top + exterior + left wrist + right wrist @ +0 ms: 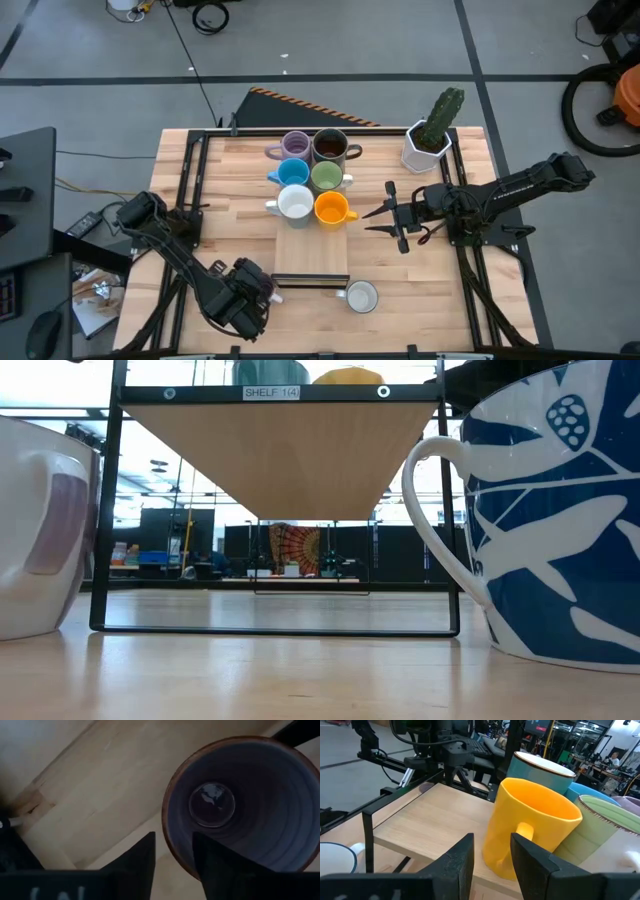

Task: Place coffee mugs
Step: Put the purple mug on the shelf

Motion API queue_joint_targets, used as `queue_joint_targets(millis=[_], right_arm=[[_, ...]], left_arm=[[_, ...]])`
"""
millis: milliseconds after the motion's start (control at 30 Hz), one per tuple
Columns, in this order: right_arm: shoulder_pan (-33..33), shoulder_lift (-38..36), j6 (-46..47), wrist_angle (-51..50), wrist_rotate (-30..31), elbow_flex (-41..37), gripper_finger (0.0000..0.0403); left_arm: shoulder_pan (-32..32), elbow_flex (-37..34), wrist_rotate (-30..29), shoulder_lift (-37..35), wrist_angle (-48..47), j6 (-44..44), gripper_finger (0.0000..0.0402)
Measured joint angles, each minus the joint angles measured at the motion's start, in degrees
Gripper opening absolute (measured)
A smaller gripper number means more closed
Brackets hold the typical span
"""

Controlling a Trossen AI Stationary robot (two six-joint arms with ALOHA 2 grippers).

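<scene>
Six mugs stand on the wooden shelf [310, 262]: purple [295, 145], dark brown [330, 147], blue [293, 172], green [326, 177], white [295, 203] and orange [330, 208]. My left gripper [245, 300] is open near the table's near edge, above another purple mug [240, 800], pointing down. One finger [215, 865] is inside the rim and one [140, 860] outside. My right gripper [368, 222] is open and level, just right of the orange mug [530, 820], facing its handle [524, 832] without touching. A white mug with a blue pattern [361, 297] stands on the table. My left gripper [172, 837] comes from above with its fingers either side of the purple mug's wall [167, 845], which stands upright on the table. I cannot tell whether either finger touches it.
A white faceted pot with a cactus [428, 140] stands at the far right corner. The shelf's black frame [280, 630] stands ahead in the low view, between a pale mug [40, 530] and the blue-patterned mug [560, 510]. Bare wood lies on the shelf's near part.
</scene>
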Motion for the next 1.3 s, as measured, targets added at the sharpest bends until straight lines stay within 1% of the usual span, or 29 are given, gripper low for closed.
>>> queue_joint_targets(millis=[333,400,533,667,833,1067,1300], right_arm=[[0.00,0.00,0.14,0.00,-0.01,0.00,0.0133],[0.00,0.00,0.18,0.00,-0.01,0.00,0.0133],[0.00,0.00,0.29,-0.02,-0.01,0.00,0.0133],[0.00,0.00,0.25,-0.02,-0.01,0.00,0.0133],[0.00,0.00,0.42,-0.02,-0.01,0.00,0.0133],[0.00,0.00,0.38,-0.02,-0.01,0.00,0.0133],[0.39,0.00,0.42,-0.02,-0.03,0.00,0.0133]], left_arm=[[0.00,0.02,0.53,-0.04,-0.02,2.96,0.0034],[-0.02,0.14,0.44,-0.22,0.07,3.04,0.0020],[-0.02,0.17,0.57,-0.24,-0.22,3.17,0.0019],[-0.15,0.17,1.09,-0.22,-2.85,3.45,0.0020],[-0.44,0.13,1.04,-0.28,-3.58,6.31,0.0020],[-0.35,0.13,0.54,-0.33,-5.01,15.19,0.0020],[0.37,0.11,-0.11,-0.37,-5.22,27.58,0.0020]])
